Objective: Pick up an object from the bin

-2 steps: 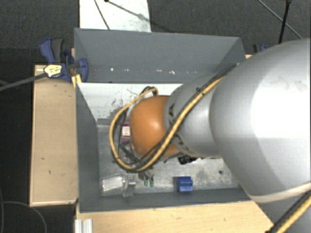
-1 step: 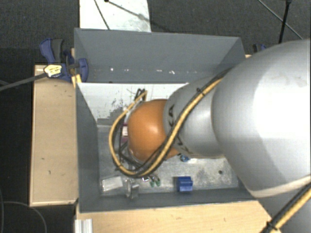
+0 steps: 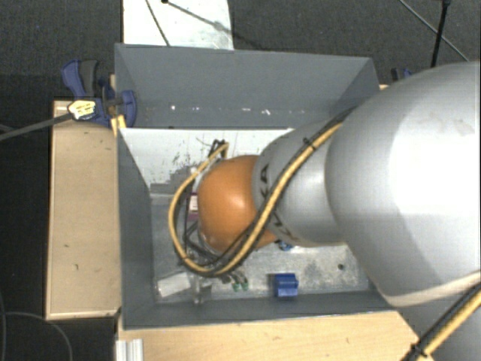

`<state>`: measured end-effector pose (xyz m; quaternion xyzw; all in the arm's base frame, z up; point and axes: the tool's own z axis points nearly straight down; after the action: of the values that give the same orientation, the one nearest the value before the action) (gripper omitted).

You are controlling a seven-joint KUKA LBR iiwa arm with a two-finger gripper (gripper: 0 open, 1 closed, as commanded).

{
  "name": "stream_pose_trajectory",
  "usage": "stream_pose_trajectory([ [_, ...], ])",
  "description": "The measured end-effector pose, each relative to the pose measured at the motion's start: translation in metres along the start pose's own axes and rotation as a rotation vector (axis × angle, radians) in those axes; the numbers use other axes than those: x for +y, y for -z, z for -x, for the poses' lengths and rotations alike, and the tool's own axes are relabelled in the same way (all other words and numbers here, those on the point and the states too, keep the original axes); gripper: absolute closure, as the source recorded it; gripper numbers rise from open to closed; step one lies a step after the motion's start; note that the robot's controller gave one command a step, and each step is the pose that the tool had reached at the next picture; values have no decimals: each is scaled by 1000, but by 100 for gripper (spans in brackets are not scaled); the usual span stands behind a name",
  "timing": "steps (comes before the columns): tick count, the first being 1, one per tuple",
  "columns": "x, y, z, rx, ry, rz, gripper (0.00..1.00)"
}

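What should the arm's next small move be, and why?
Probably a small nudge toward the pale grey piece in the view's lower left corner of the bin. The gripper hangs low just beside it, under the orange wrist cover; the blue block lies farther off, to the view's right.

The arm [image 3: 361,201] is reaching into the grey bin [image 3: 135,224] from the right, its orange cover [image 3: 229,201] and looped cables [image 3: 179,232] hanging over the bin's left half. Beneath the cover, the gripper [image 3: 200,284] is sitting low near the front wall, just beside a pale piece [image 3: 173,284]. A small blue block [image 3: 284,284] is lying apart, farther right.
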<state>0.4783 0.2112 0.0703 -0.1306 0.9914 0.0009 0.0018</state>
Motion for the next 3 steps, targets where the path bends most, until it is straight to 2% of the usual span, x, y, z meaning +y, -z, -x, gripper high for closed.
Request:
stream_pose_trajectory([
  [1, -8, 108, 30, -9, 3, 0, 100],
  [2, -113, 92, -17, 5, 399, -2, 100],
  [3, -124, 87, -7, -1, 374, -1, 100],
])
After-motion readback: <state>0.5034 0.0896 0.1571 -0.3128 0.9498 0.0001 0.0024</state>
